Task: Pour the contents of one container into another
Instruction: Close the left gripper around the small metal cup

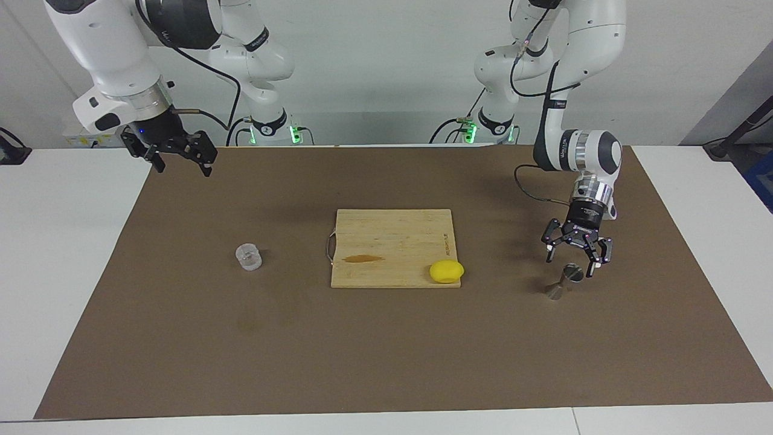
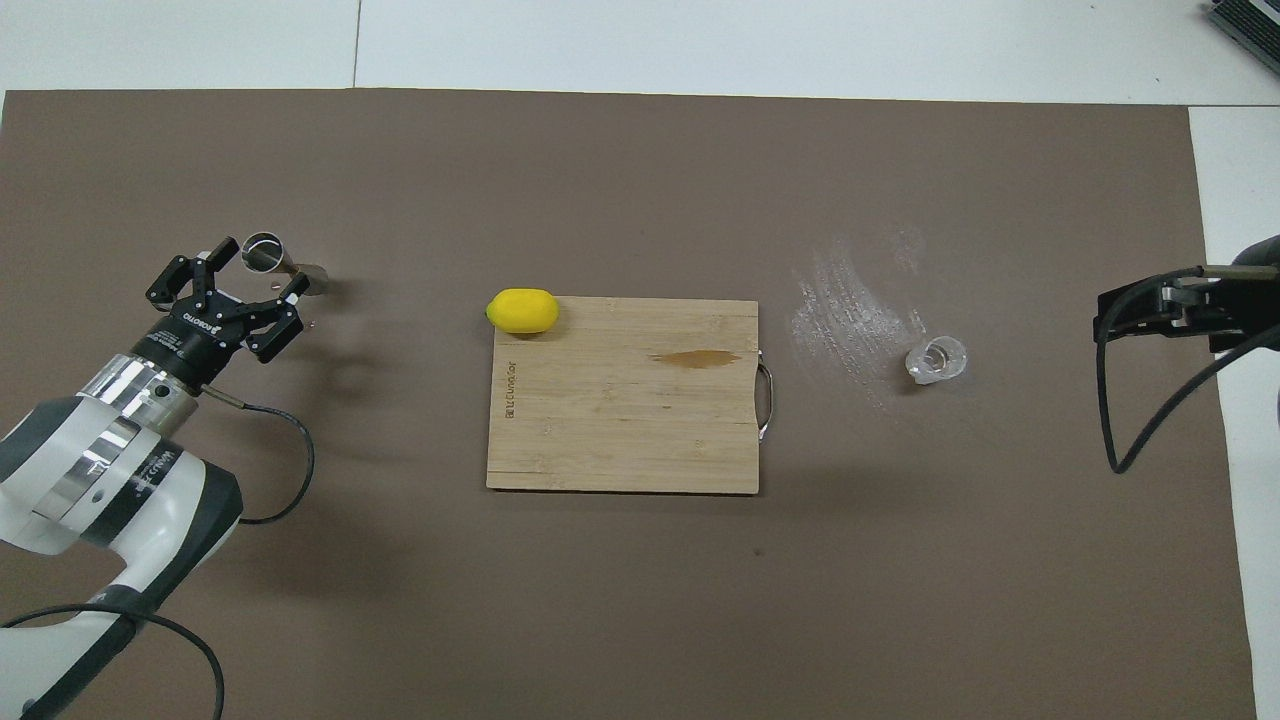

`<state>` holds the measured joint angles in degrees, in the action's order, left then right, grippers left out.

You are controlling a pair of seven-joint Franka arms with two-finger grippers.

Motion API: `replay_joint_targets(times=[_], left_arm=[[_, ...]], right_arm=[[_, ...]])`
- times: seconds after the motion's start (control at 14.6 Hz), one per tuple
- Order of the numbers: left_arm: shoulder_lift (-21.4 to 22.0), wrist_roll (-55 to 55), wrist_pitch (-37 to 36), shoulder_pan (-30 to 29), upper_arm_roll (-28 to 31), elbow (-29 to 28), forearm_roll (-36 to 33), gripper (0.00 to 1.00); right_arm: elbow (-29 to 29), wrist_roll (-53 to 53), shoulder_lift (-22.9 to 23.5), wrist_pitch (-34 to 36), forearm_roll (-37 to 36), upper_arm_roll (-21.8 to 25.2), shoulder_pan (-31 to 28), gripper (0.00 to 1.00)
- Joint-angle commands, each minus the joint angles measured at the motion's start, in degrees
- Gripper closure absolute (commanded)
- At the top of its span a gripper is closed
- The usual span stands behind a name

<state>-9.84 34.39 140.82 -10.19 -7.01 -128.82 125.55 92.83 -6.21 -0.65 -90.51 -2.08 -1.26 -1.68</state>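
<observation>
Left gripper hangs at the right of the facing frame, a little below mid-height, fingers spread wide and pointing mostly sideways toward the jigger, holding nothing. It is poised just beside the jigger, its fingertips at about the level of the jigger's upper rim; no contact can be made out. In the overhead frame the same gripper sits at the left, above mid-height, with its two fingers on either side of the jigger, which reads there as an open round mouth with the lower cone slanting off to the right.

The jigger stands upright on the brown mat, toward the left arm's end of the table.

Right gripper is up in the upper left of the facing frame, fingers parted and empty, over the mat's corner; that arm waits. In the overhead frame only part of the right gripper shows, at the right edge.

The cup stands on the mat at left of centre in the facing frame, upright, well apart from both grippers. In the overhead frame the cup is at the right, with a whitish smear on the mat just above and to its left.

At centre lies a board with a brown stain. A lemon rests on the board's lower right corner in the facing frame, between cup and jigger
</observation>
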Motion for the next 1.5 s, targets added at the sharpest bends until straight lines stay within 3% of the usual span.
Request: replay_joint_targets(times=[0.0, 0.14, 0.48, 1.09, 1.44], left_arm=[[-1.5, -0.8, 1.3, 0.0, 0.0, 1.3, 1.6, 0.0], [-1.5, -1.2, 1.3, 0.0, 0.0, 1.3, 1.6, 0.01], [-1.4, -1.2, 1.1, -0.2, 0.0, 1.3, 1.6, 0.2], [-1.5, -1.2, 1.0, -0.6, 0.0, 1.5, 1.8, 0.3], [-1.6, -1.3, 1.1, -0.5, -0.1, 2.2, 3.1, 0.3]], right_arm=[[1.1, 1.2, -1.1, -0.5, -0.4, -0.3, -0.5, 0.0], [1.1, 1.2, -1.1, -0.5, -0.4, -0.3, -0.5, 0.0], [1.1, 1.2, -1.1, -0.5, -0.4, -0.3, -0.5, 0.0], [1.1, 1.2, -1.1, -0.5, -0.4, -0.3, -0.5, 0.0], [1.1, 1.2, -1.1, -0.5, -0.4, -0.3, -0.5, 0.0]])
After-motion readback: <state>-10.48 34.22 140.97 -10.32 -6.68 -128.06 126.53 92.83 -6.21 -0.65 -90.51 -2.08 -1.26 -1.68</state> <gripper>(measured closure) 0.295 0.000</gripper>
